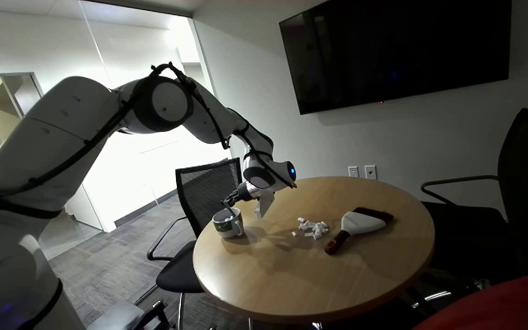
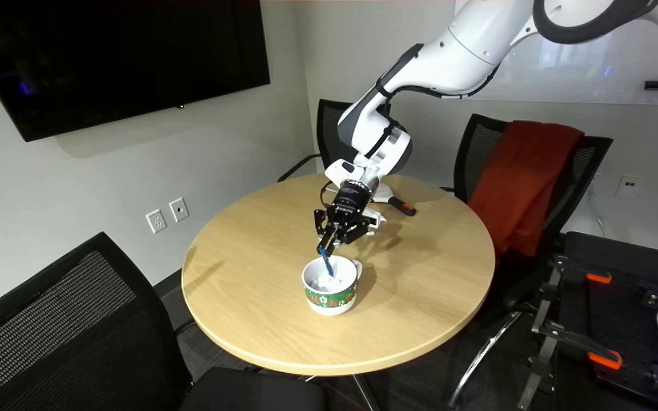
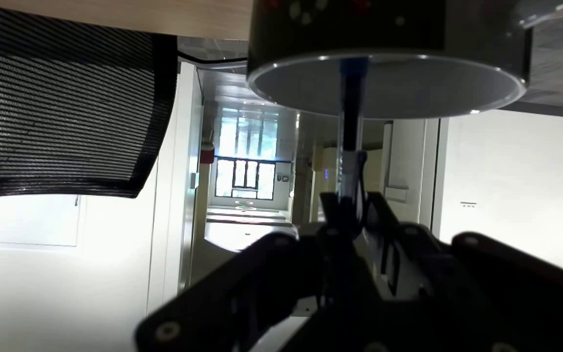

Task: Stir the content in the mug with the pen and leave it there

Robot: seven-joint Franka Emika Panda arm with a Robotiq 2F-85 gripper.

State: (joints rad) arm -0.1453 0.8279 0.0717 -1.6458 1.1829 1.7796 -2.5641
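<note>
Blue pen (image 2: 327, 264), one, gripped; dipped in one mug (image 2: 330, 297).

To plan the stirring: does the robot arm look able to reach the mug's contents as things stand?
Probably yes: the gripper holds the pen with one end inside the mug, whose white contents lie uncovered.

One mug (image 2: 332, 297), one pen (image 2: 327, 263), three chairs (image 2: 77, 331) appear.

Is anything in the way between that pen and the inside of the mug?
Nothing visible. The gripper holds the pen, its lower end already inside the mug; whether it touches the white pieces there, I can't tell.
</note>
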